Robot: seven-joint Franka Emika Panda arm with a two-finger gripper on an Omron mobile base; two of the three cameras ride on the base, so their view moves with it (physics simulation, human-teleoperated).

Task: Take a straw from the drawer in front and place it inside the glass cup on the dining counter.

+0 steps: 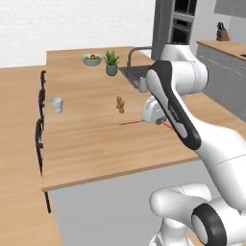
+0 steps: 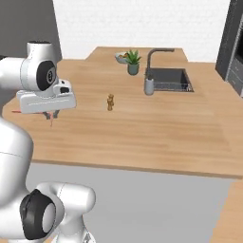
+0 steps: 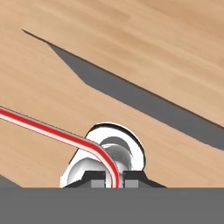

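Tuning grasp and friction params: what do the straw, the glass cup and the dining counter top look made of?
Straw: smooth plastic or paper by the look, red with white edge stripes and a bend; held in the shut claw.
Glass cup: whitish, translucent, probably glass; too small to tell its finish.
Dining counter: light wood, visible grain streaks, matte with no reflections.

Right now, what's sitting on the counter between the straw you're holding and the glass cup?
Nothing: in the left base view, bare wood top of the dining counter runs from the straw to the glass cup.
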